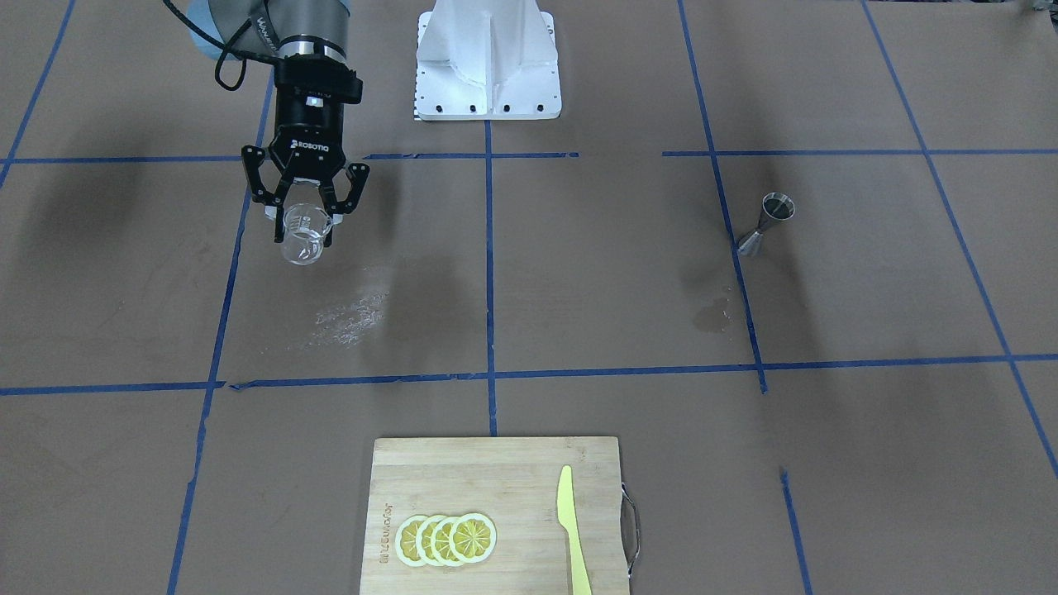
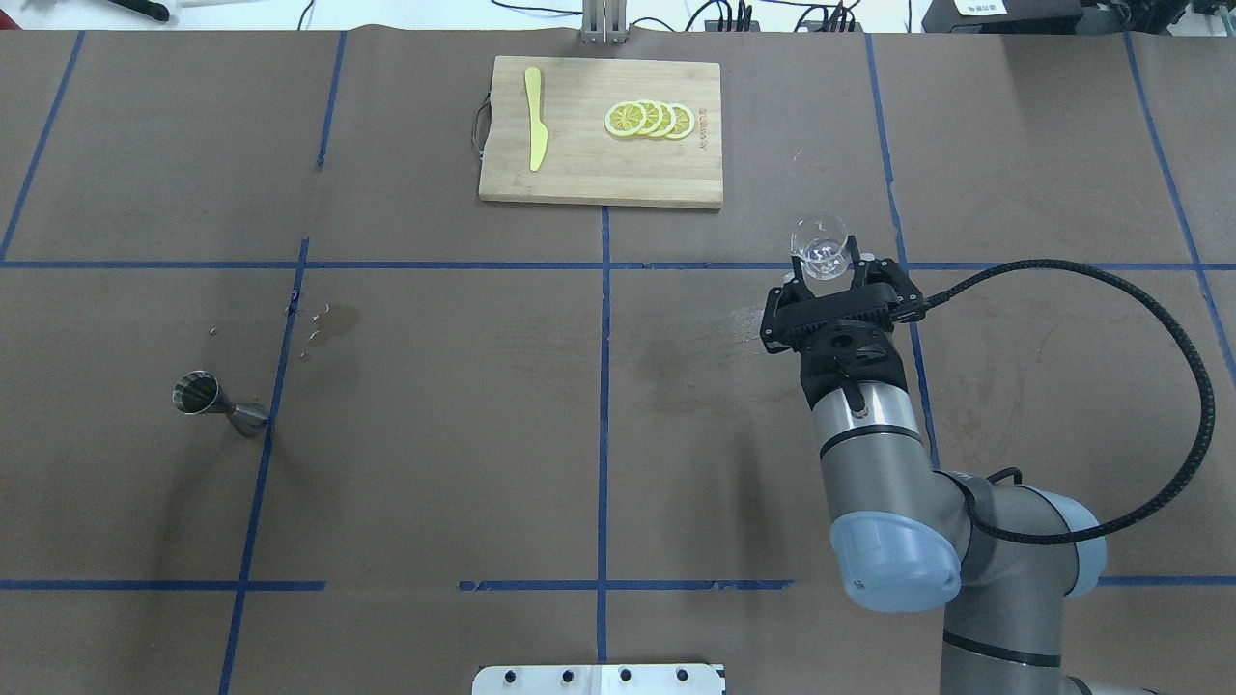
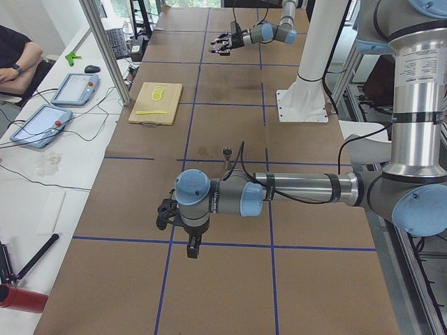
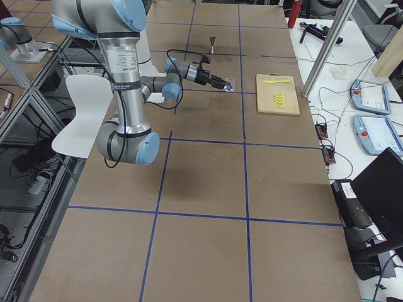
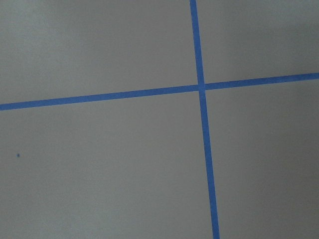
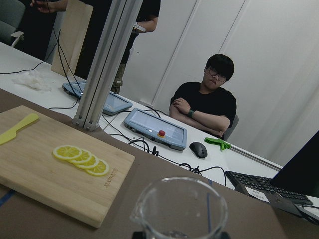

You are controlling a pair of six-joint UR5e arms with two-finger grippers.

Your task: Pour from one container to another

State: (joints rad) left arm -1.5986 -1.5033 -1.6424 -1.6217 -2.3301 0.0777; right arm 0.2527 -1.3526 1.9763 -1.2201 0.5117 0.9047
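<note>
One right gripper [image 1: 304,234], marked ROBOTIQ, pinches the glass cup [image 1: 301,246]; the left gripper [image 3: 165,213] is empty, but whether it is open I cannot tell.

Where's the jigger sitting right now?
In the overhead view the jigger stands on the table's left side beside a blue tape line, far from the glass cup in the right end effector.

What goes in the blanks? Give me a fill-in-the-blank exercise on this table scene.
The gripper holding the small clear glass cup belongs to the robot's ____ arm.
The shiny steel hourglass-shaped jigger stands ____, not tipped over.
The wooden cutting board carries ____ lemon slices beside a flat yellow knife.
Missing: right; upright; four.
</note>
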